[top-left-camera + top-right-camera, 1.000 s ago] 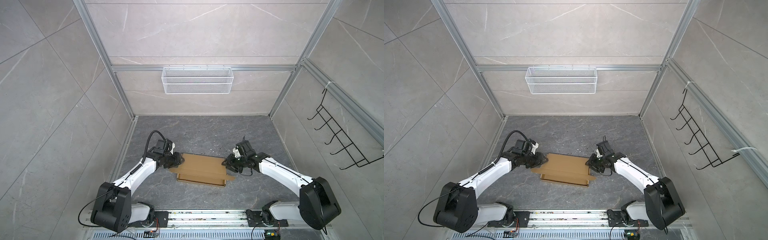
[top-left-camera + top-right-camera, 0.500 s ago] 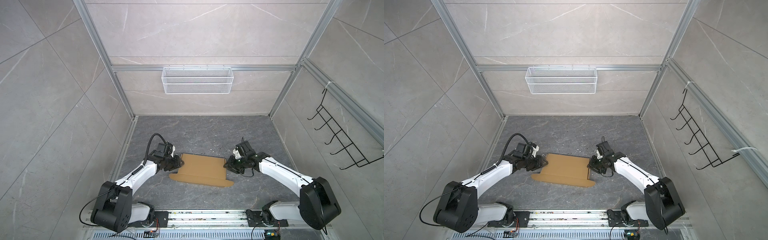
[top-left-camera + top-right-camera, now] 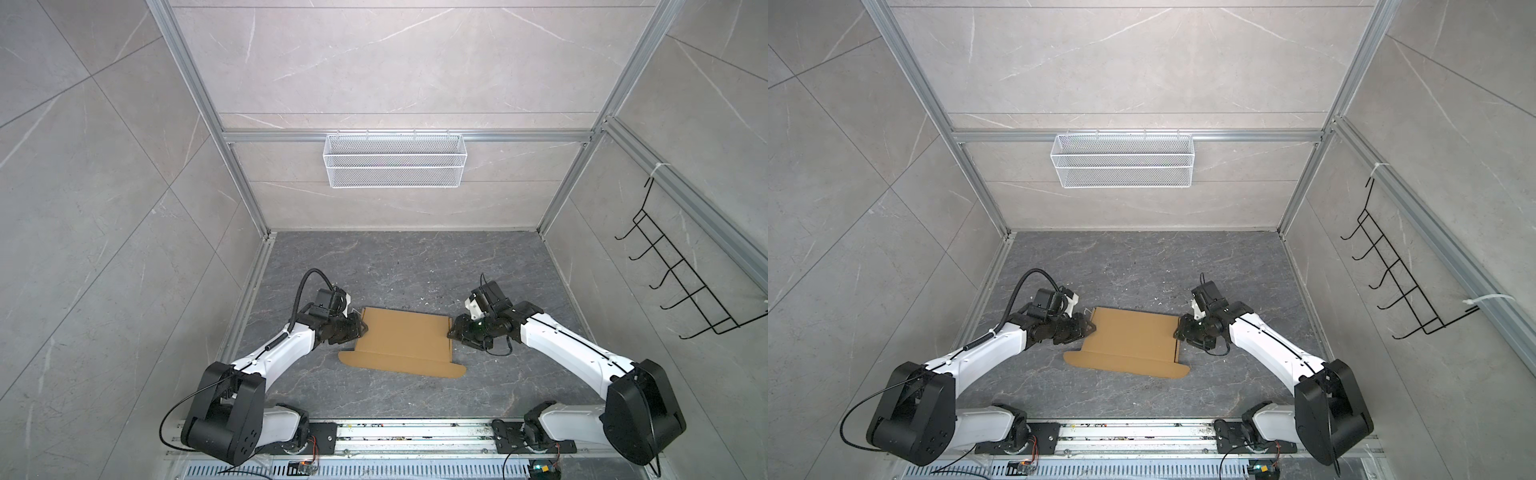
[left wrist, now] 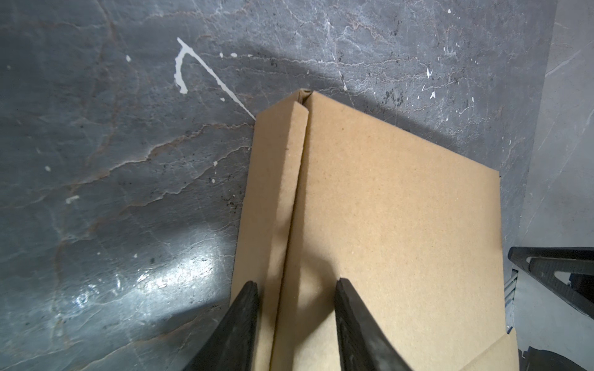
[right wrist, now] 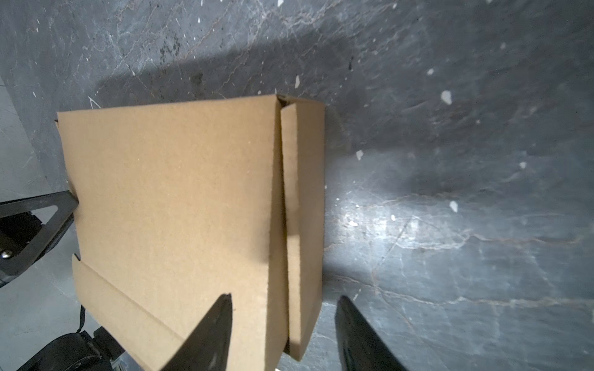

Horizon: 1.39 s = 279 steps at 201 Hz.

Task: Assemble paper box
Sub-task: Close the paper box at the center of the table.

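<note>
Near the middle of the dark worktop, the paper box lies low and flat, a long flap sticking out along its near edge. The left claw sits at its left edge, fingers spread astride the folded side wall. The right claw sits at its right edge, also spread, one finger over the top panel and one over bare worktop

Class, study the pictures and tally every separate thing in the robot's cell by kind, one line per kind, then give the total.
Brown corrugated cardboard box: 1
White wire mesh basket: 1
Black wire hook rack: 1
White and black robot arms: 2
Total: 5
</note>
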Each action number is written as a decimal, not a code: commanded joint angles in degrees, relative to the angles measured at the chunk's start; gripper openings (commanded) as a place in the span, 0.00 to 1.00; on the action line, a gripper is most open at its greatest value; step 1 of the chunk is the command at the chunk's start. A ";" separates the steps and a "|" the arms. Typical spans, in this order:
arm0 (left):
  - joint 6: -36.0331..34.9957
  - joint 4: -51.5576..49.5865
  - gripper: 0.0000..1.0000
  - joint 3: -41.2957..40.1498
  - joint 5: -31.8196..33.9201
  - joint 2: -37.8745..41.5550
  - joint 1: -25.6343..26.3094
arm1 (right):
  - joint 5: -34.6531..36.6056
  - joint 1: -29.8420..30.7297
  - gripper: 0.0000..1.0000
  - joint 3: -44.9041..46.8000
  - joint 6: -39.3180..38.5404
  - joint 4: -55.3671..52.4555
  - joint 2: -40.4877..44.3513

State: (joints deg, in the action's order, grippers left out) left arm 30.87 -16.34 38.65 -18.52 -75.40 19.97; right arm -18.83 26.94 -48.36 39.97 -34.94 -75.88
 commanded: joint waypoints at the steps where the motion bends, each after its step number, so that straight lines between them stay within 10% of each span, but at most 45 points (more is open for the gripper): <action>1: 0.65 -2.36 0.41 -1.39 2.78 0.07 0.18 | 0.16 2.55 0.56 0.55 -1.19 0.82 -1.53; 111: 2.41 -1.26 0.38 -2.66 4.88 0.05 1.82 | 3.19 3.38 0.38 3.71 -5.38 6.43 -8.59; 196: 2.74 -3.34 0.64 -1.74 3.44 5.59 -0.79 | 0.52 3.27 0.51 0.47 -7.51 4.45 -6.66; 279: 7.23 9.02 0.63 -6.57 -3.07 1.48 -0.37 | -4.62 3.36 0.55 2.91 -5.53 10.11 -8.38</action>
State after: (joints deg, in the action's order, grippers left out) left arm 35.99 -12.25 32.42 -18.50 -72.84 19.35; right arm -20.58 30.15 -46.09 33.08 -27.64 -82.72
